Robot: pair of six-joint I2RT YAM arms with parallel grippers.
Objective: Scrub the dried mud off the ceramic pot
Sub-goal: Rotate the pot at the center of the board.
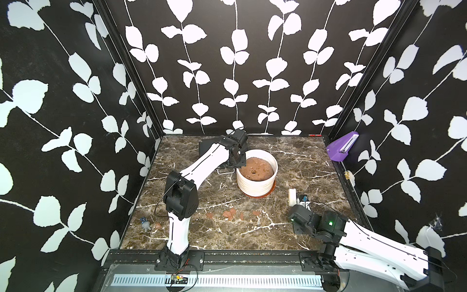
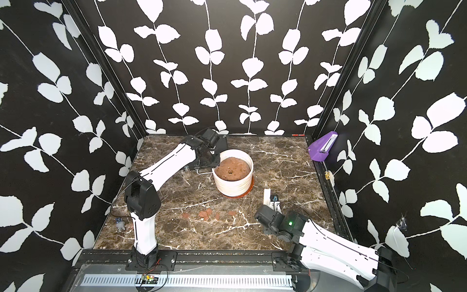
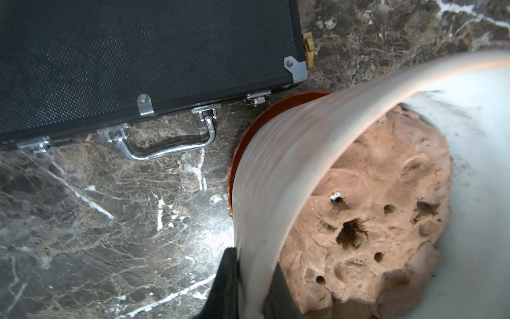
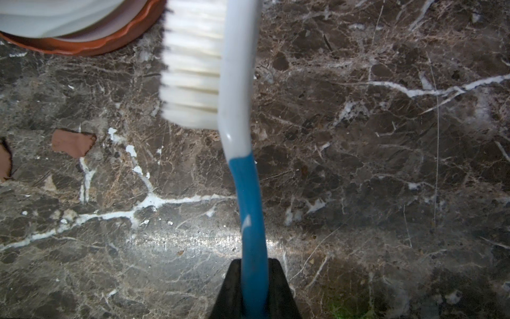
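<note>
The white ribbed ceramic pot (image 1: 256,186) (image 2: 233,185) stands on its orange saucer (image 3: 248,129) mid-table, holding a lumpy brown mass (image 3: 372,207) with a hole. My left gripper (image 3: 254,290) (image 1: 238,165) is shut on the pot's rim at its far left, one finger outside the wall and one inside. My right gripper (image 4: 255,290) (image 1: 302,202) is shut on the blue handle of a brush (image 4: 237,110), low to the pot's right, with the white bristles (image 1: 292,197) pointing toward the pot without touching it. Several pieces of dried mud (image 1: 228,213) (image 4: 73,143) lie on the table in front of the pot.
A black case (image 3: 138,55) (image 1: 203,148) with a chrome handle lies flat just behind and left of the pot. A small grey-blue figure (image 1: 145,224) and another mud piece (image 1: 158,225) sit near the front left. A purple device (image 1: 342,149) is mounted on the right wall.
</note>
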